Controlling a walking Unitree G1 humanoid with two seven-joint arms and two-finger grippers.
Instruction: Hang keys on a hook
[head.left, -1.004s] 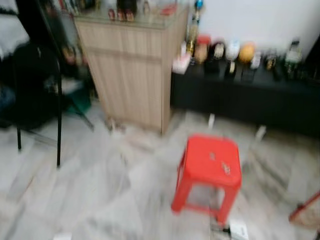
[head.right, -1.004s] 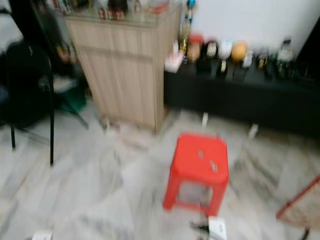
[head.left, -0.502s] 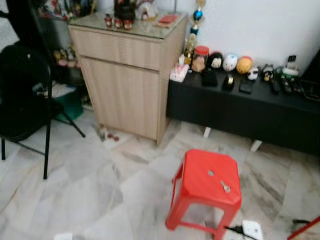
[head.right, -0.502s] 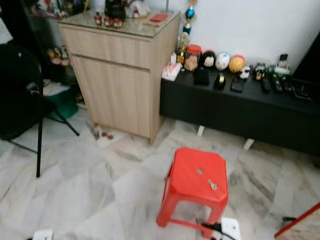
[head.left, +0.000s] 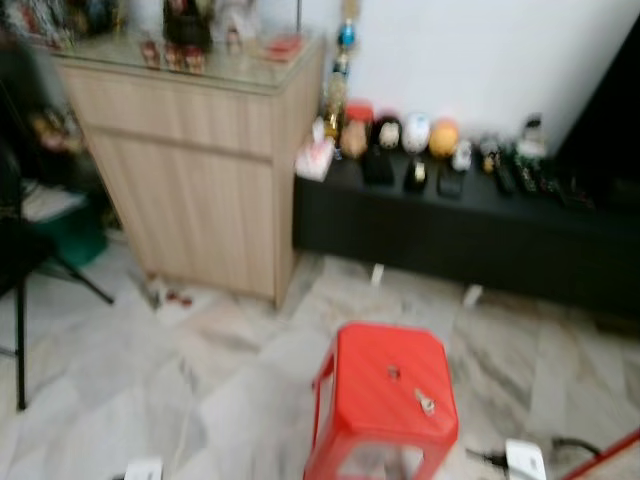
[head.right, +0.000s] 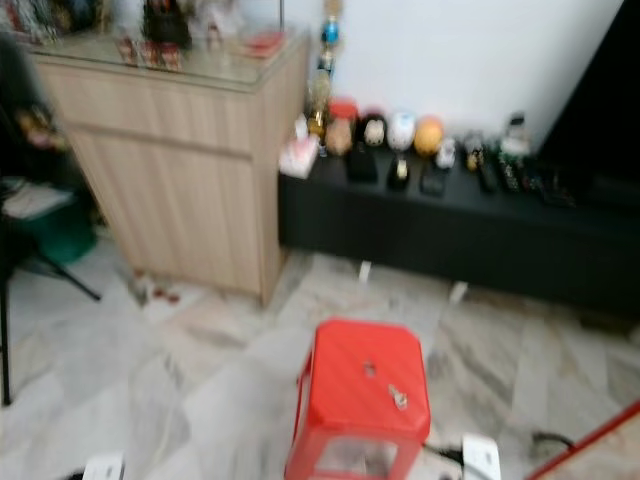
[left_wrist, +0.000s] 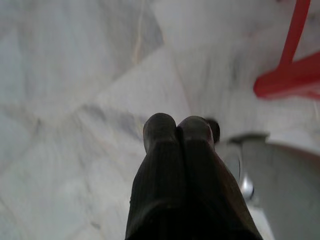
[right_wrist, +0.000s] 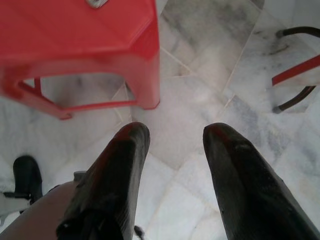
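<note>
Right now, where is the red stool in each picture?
Left eye view: the red stool stands low, right of the middle, with the keys on its seat.
Right eye view: low in the middle.
Left wrist view: its red leg shows in a corner.
Right wrist view: its seat lies beyond the right gripper.
Shared landmark: the marble floor.

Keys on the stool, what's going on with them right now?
Nothing is handling them yet. The keys lie on the red stool on the marble floor, in front of the black bench. The left gripper is shut and empty above the floor; the right gripper is open just beside the stool. The head views are blurred.
</note>
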